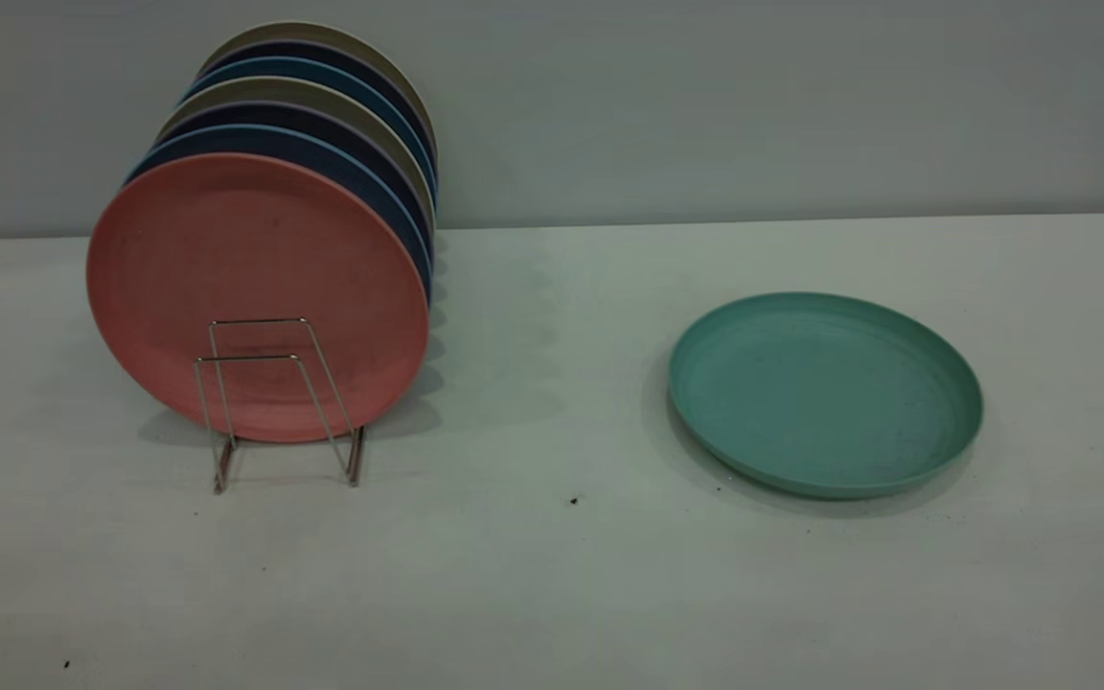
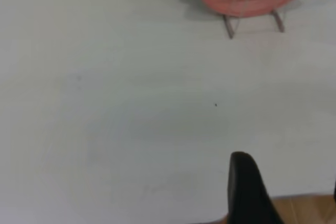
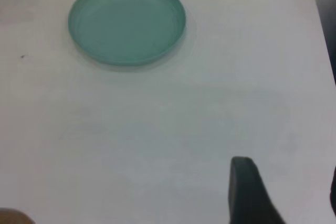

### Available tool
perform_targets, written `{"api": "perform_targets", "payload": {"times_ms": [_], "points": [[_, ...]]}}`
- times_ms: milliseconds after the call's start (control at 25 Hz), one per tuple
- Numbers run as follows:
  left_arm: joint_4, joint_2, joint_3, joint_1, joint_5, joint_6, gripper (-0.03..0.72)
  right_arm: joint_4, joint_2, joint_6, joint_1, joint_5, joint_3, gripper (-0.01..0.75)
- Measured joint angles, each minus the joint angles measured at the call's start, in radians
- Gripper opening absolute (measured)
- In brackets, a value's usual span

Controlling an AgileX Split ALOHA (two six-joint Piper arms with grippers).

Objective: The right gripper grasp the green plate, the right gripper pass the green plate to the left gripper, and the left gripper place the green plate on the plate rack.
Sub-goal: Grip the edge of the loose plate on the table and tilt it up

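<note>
green plate (image 1: 825, 393) lies flat and face up on the right side of the white tabletop (image 1: 552, 575), well apart from the plate rack (image 1: 274, 402) on the left. the rack holds a pink plate (image 1: 255, 278) upright in front of several blue and beige ones. neither arm shows from outside. each wrist view shows 2 dark fingers of the left gripper (image 2: 283, 192) and right gripper (image 3: 283, 192), so i can tell the fingers are apart.

green plate (image 1: 825, 393): matt, plastic-looking, faintly scuffed. Pink plate (image 1: 255, 287): same matt finish. plate rack (image 1: 274, 398): thin shiny metal wire. Table (image 1: 552, 575): smooth, matt white, few dark specks.
</note>
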Motion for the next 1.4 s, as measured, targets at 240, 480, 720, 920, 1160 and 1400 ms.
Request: {"api": "perform_targets", "payload": {"times_ms": [240, 480, 720, 920, 1160, 1400], "points": [[0.016, 0.325, -0.12, 0.0, -0.131, 0.004, 0.547, 0.023, 0.293, -0.002, 0.0, -0.138, -0.088, 0.503], [0.016, 0.695, -0.272, 0.0, -0.24, 0.092, 0.582, 0.115, 0.641, -0.09, 0.0, -0.289, -0.159, 0.543], [-0.044, 1.019, -0.383, 0.0, -0.317, 0.122, 0.584, 0.378, 0.975, -0.293, 0.0, -0.414, -0.178, 0.543], [-0.224, 1.253, -0.444, 0.0, -0.414, 0.225, 0.584, 0.64, 1.252, -0.501, 0.0, -0.524, -0.186, 0.546], [-0.515, 1.471, -0.499, -0.044, -0.479, 0.497, 0.584, 0.933, 1.557, -0.769, 0.0, -0.588, -0.265, 0.547], [-0.726, 1.62, -0.523, -0.174, -0.562, 0.705, 0.584, 0.989, 1.79, -0.81, -0.025, -0.596, -0.389, 0.547]]}}
